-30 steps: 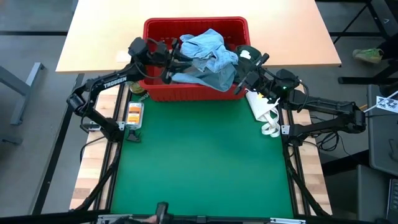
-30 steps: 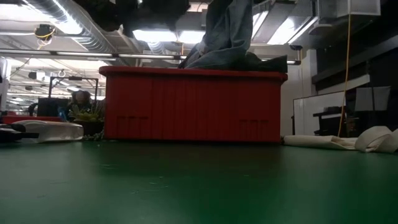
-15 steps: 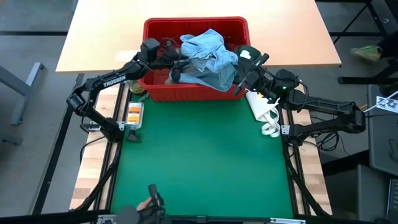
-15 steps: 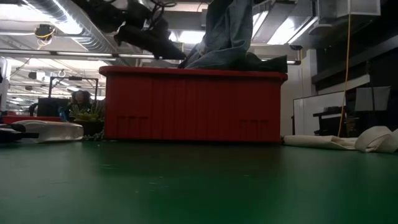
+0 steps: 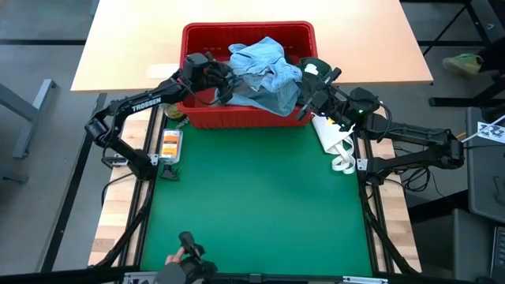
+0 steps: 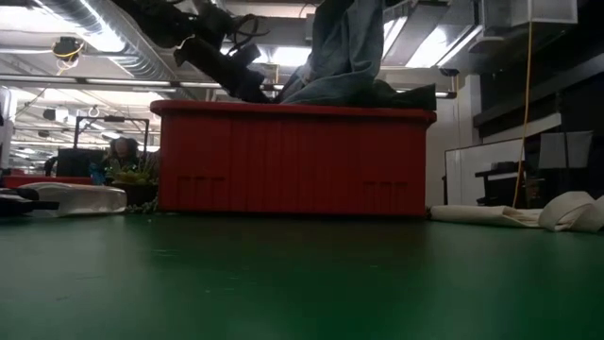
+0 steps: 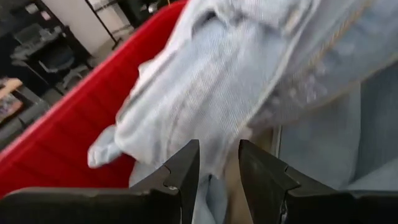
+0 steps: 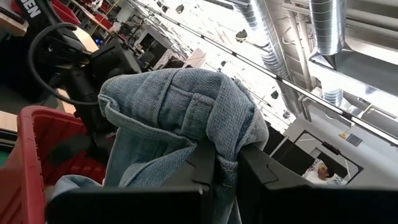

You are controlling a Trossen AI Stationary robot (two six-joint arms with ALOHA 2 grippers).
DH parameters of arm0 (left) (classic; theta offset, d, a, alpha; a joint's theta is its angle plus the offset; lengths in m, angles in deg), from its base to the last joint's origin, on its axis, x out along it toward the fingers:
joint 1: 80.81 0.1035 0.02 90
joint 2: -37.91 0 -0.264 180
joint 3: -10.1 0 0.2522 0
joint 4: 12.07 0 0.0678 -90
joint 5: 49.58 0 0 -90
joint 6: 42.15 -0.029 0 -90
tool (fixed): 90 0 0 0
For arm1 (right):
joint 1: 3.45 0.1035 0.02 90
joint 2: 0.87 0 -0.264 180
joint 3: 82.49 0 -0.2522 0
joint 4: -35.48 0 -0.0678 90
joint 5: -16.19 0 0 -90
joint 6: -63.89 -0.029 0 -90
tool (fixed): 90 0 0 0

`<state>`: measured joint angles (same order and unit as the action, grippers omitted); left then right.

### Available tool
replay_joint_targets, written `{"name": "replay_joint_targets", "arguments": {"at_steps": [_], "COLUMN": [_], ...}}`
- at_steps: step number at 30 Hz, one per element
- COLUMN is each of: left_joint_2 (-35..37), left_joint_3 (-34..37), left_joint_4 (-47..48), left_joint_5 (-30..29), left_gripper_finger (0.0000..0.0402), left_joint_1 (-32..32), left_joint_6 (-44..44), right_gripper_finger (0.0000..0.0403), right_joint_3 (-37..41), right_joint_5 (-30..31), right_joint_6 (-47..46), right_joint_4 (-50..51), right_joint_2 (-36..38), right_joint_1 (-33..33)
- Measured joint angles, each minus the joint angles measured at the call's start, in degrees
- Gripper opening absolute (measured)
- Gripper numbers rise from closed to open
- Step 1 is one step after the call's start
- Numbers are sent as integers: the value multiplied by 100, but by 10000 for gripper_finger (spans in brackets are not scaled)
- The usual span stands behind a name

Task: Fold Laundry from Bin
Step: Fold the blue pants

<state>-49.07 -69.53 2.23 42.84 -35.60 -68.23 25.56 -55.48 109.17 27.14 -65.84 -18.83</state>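
Note:
The red bin stands at the table's far edge, with laundry heaped in it. A light blue garment rises in a peak above the rim, and my right gripper is shut on it at the bin's right end. A dark green garment lies beside it in the bin. My left gripper is open and slants down into the bin's left half. Light blue cloth lies just past its fingertips; I cannot tell whether they touch it. My right gripper pinches a bunched fold of the light blue garment between its two fingers; how many layers I cannot tell. The fingers come from the table's right, about level and tipped slightly up. The cloth drapes over and around them, and its lower part rests in the bin.
A white cloth bag with straps lies on the mat's right edge by the right arm. A small orange-and-white item sits at the mat's left edge. A person's hand with a dark object shows at the near edge. The green mat stretches before the bin.
My left gripper has tipped down and rolled, sinking into the bin toward the light blue garment; in the low view it has come into sight above the bin's left rim. The hand at the near edge has shifted.

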Motion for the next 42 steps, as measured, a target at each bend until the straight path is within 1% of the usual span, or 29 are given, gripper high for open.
{"name": "replay_joint_targets", "arguments": {"at_steps": [5, 11, 16, 18, 20, 25, 29, 35, 38, 40, 42], "left_joint_2": [-131, -432, -513, -513, -513, -513, -513, -530, -531, -533, -531], "left_joint_3": [22, 26, 33, 33, 33, 33, 33, 33, 33, 33, 33], "left_joint_4": [89, -344, -485, -523, -572, -905, -1029, -1032, -1082, -1062, -1065], "left_joint_5": [2, -95, -668, -887, -953, -870, -844, -201, -235, -340, -365], "left_gripper_finger": [108, 108, 108, 108, 108, 108, 108, 108, 107, 95, 69], "left_joint_1": [2, 2, -4, -2, 22, 55, 35, 38, 32, 33, 35], "left_joint_6": [34, 46, 115, 351, 610, 1063, 1095, 1096, 1123, 1255, 1348], "right_gripper_finger": [32, 32, 32, 32, 32, 32, 32, 32, 32, 32, 32], "right_joint_3": [0, 0, 0, 0, 0, 0, 0, 0, 0, 0, 0], "right_joint_5": [0, 2, 0, 2, 2, 2, 2, 1, 2, 2, 2], "right_joint_6": [0, 0, 0, 0, 0, 0, 0, 0, 0, 0, -4], "right_joint_4": [-8, -5, 4, 2, 3, 2, 2, 2, 0, 2, -4], "right_joint_2": [0, 0, 0, 0, 0, 0, 0, 0, 0, 0, 0], "right_joint_1": [-2, -2, -2, -2, -2, -2, -2, -2, -2, -2, -2]}}
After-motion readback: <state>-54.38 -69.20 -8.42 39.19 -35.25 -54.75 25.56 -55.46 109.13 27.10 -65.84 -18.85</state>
